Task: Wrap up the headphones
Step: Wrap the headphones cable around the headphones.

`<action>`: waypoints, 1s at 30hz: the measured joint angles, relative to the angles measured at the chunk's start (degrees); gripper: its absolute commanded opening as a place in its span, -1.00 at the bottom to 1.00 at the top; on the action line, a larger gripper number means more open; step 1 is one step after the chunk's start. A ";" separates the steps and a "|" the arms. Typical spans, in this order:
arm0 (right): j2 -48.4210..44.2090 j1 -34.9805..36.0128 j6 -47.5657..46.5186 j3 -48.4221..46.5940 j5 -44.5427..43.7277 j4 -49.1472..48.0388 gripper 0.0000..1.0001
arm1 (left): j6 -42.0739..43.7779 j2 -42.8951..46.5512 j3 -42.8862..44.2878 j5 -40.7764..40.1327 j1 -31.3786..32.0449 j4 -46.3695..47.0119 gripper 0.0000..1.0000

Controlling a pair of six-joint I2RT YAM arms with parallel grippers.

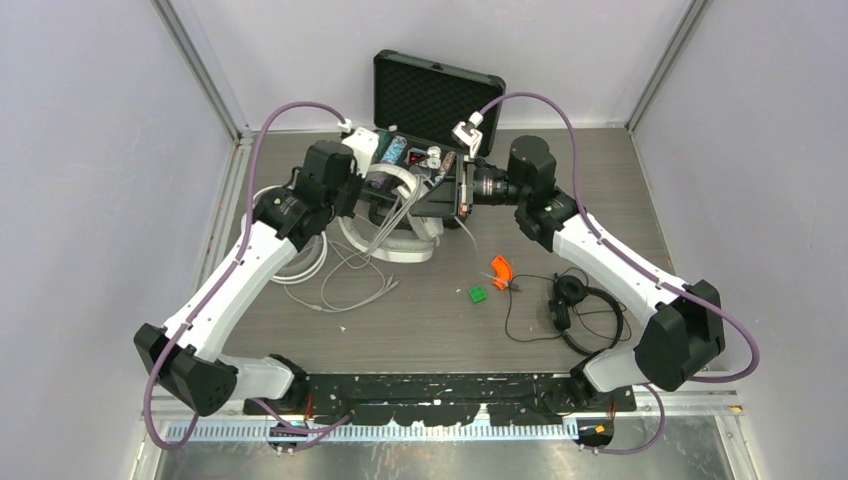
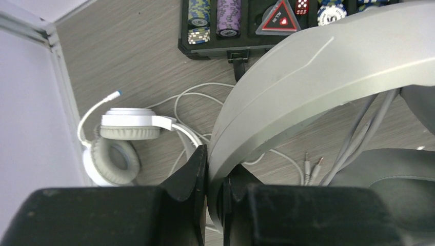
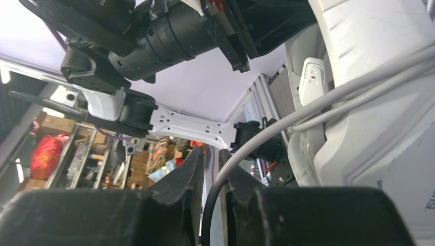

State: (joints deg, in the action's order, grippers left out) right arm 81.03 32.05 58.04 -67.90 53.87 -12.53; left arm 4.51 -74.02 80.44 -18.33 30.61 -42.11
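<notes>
My left gripper is shut on the grey-white headband of one large white headset and holds it lifted above the table; its fingers pinch the band. My right gripper is opening around that headset's grey cable, which runs between its fingers up to the white earcup. A second white headset lies on the table at the left, partly hidden under the left arm in the top view. The black headset lies at the right with its thin cable.
An open black case with poker chips stands at the back. Loose white cables and two plugs lie on the table. An orange piece and a green block lie mid-table.
</notes>
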 measured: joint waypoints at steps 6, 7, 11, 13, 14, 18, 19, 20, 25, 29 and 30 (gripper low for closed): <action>0.04 0.00 -4.07 -0.50 -2.64 4.33 -0.54 | -7.50 -2.45 1.36 -0.28 0.00 -0.15 -1.00; 0.11 0.02 -4.22 -0.50 -3.10 4.48 -0.55 | -8.94 -2.91 1.81 -0.31 0.00 -0.26 -1.00; 0.70 0.26 -4.46 -0.52 -4.46 4.46 -0.54 | -13.09 -3.65 3.06 -1.01 0.00 -0.33 -1.00; 1.16 0.44 -4.94 -0.83 -4.96 4.74 -0.54 | -14.67 -3.65 3.54 -1.49 0.00 -0.42 -1.00; 1.38 0.52 -5.40 -1.14 -5.31 5.07 -0.54 | -15.56 -3.72 3.93 -1.70 0.00 -0.61 -1.00; 1.53 0.85 -8.20 -2.64 -7.32 7.69 -0.54 | -19.23 -3.93 5.18 -2.10 0.00 -0.59 -1.00; 1.53 0.92 -9.27 -3.19 -8.22 8.55 -0.53 | -20.31 -4.04 5.57 -2.16 0.00 -0.63 -1.00; 1.55 1.01 -9.55 -3.30 -8.41 8.66 -0.54 | -21.16 -4.20 5.95 -2.29 0.00 -0.66 -1.00; 1.53 1.75 -12.81 -4.33 -10.88 10.97 -0.53 | -26.08 -5.11 7.69 -3.93 0.00 -0.87 -1.00; 1.55 2.80 -14.91 -5.09 -12.39 11.52 -0.58 | -28.59 -5.60 7.69 -6.01 0.00 -0.98 -1.00; 1.57 3.06 -15.28 -5.64 -12.55 11.74 -0.59 | -28.96 -5.79 7.69 -6.47 0.00 -0.96 -1.00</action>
State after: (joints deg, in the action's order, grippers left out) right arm 82.61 35.11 42.76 -73.54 41.32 -0.80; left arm -24.45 -79.81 88.14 -24.80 30.61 -43.07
